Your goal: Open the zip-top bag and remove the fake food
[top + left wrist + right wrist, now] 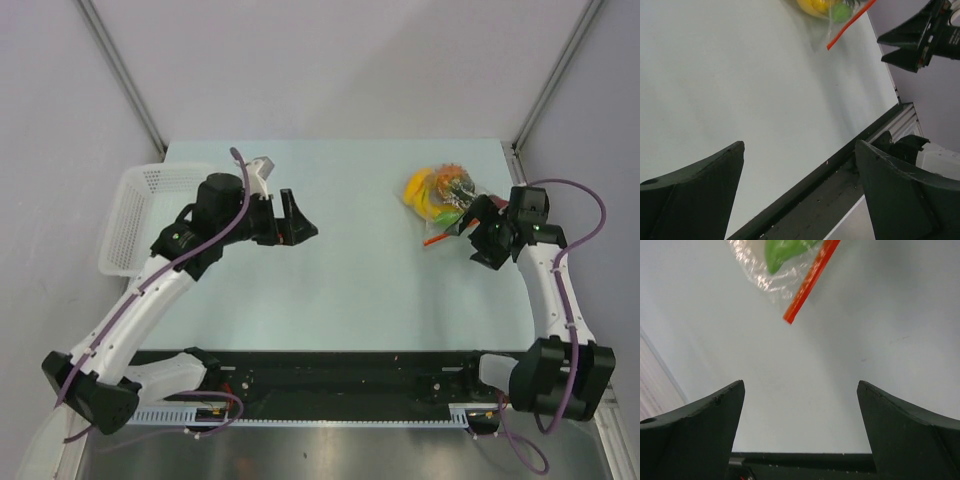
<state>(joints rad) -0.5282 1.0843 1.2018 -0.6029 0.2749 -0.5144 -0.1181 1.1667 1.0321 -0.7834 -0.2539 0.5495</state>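
Observation:
The clear zip-top bag (445,200) lies at the table's far right with its orange-red zip strip (436,240) toward the near side. The fake food (425,192) shows inside it: yellow bananas, a green piece, an orange piece. My right gripper (472,222) is open and empty, just right of the zip strip. In the right wrist view the strip (811,281) and a green piece (782,252) lie ahead of the open jaws. My left gripper (298,220) is open and empty over the table's left middle, far from the bag. The bag (832,15) shows in the left wrist view.
A white perforated basket (140,215) stands at the table's left edge beside the left arm. The black front rail (340,370) runs along the near edge. Grey walls close the sides and the back.

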